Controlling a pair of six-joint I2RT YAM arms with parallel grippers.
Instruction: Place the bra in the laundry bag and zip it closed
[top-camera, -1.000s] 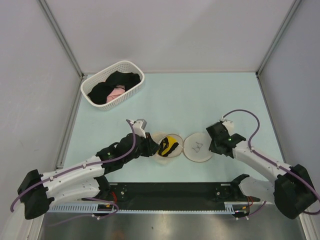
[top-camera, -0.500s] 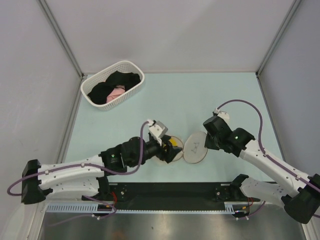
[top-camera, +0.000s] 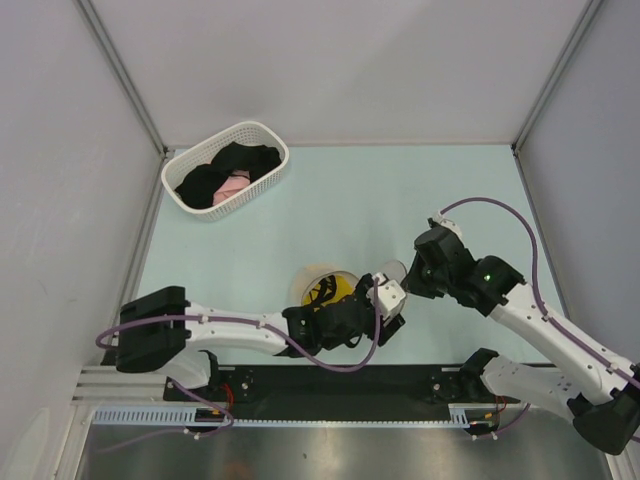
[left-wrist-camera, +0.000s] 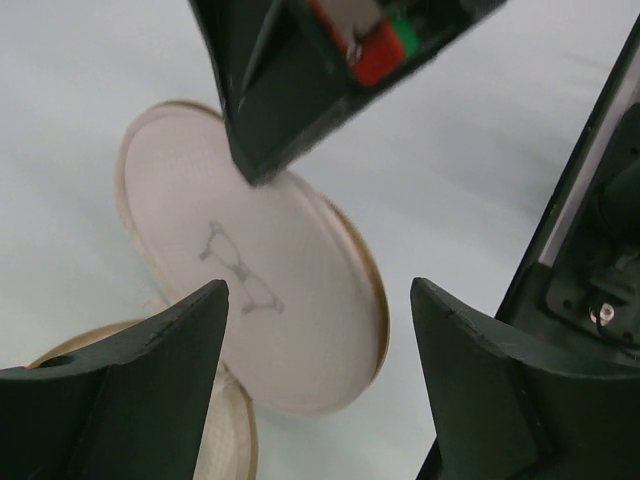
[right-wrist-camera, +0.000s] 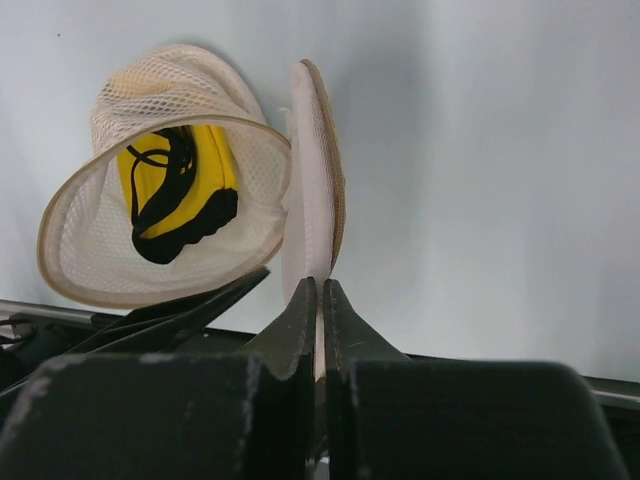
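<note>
- Yellow bra (right-wrist-camera: 178, 190) sits inside the laundry bag (right-wrist-camera: 170, 75), in its open mesh half, on the tabletop (right-wrist-camera: 480, 150).
- Right jaws pinch the lid rim (right-wrist-camera: 318, 170); left jaws apart.
- Risk: rim slips while folding; strap catches zip.

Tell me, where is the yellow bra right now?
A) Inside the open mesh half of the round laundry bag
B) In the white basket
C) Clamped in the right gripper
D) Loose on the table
A: the right wrist view shows the bra sitting inside the open mesh half of the laundry bag, while the right gripper pinches only the edge of the bag's other half.
</note>
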